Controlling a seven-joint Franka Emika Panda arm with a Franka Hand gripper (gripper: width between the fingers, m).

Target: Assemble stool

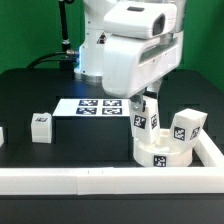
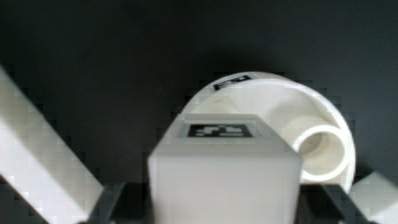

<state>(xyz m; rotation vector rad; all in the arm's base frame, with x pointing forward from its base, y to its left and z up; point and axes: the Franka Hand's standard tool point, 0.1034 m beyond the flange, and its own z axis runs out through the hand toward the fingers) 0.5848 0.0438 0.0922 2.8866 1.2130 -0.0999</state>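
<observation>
The round white seat (image 1: 162, 153) lies at the exterior view's right, close against the white border bars. My gripper (image 1: 146, 112) hangs over the seat's left part, shut on a white tagged leg (image 1: 143, 122) that stands upright there. In the wrist view this leg (image 2: 221, 165) fills the space between my dark fingers (image 2: 128, 200), which touch both of its sides, and my gripper (image 2: 222, 208) straddles it. The seat (image 2: 267, 100) curves behind the leg, with a ringed hole (image 2: 326, 155) beside it. A second leg (image 1: 187, 126) stands tilted at the seat's right. A third leg (image 1: 42, 126) rests on the table to the left.
The marker board (image 1: 100, 105) lies flat behind and to the left of the seat, under the arm. White border bars (image 1: 100, 180) run along the front edge and up the right side (image 1: 212, 150); one bar (image 2: 45, 160) shows in the wrist view. A small white part (image 1: 2, 136) sits at the far left edge.
</observation>
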